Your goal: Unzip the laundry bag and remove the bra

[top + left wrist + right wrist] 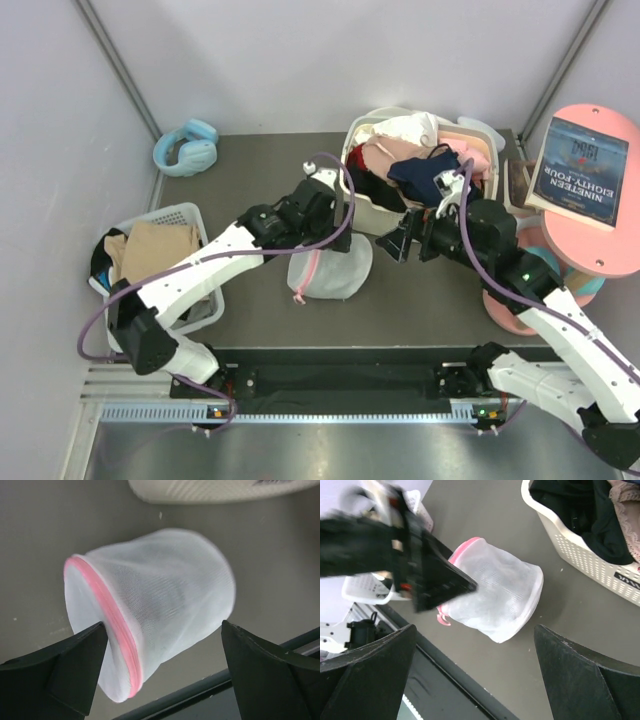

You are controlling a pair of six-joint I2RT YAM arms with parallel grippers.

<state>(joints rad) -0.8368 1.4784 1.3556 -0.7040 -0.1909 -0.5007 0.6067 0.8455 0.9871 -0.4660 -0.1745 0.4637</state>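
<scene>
White mesh gathered into a small dome, the laundry bag (330, 272) lies on its side on the dark table (250, 160), about the middle and just near of the cream basket (590, 562). Its pink zipper trim (107, 615) rings the left end, and a small pink pull tab (442, 619) hangs at the near-left edge. Whether the zip is parted anywhere I cannot tell, and the mesh shows only a faint grey shade within.

From the left wrist view, the left gripper (163, 626) hangs over the bag with its fingers spread wide, one to each side of the pouch. The left finger overlaps the pink rim in that view, but contact cannot be judged. In the right wrist view this gripper is blurred and covers the far-left part of the bag.

To the right of the bag, close by the near-left corner of the cream basket, the right gripper (475, 627) has its fingers wide apart too and holds nothing.

Black fabric (580, 510) lies in the near-left part of the cream basket, beside a navy garment (425, 172) and pink clothes; whether it is the bra I cannot tell.

At the left edge of the table stands a white basket (195, 215) with a tan garment (160, 250). Blue headphones (187, 148) lie in the far-left corner, and a book (585, 170) rests on a pink stand (600, 255) at the right.
</scene>
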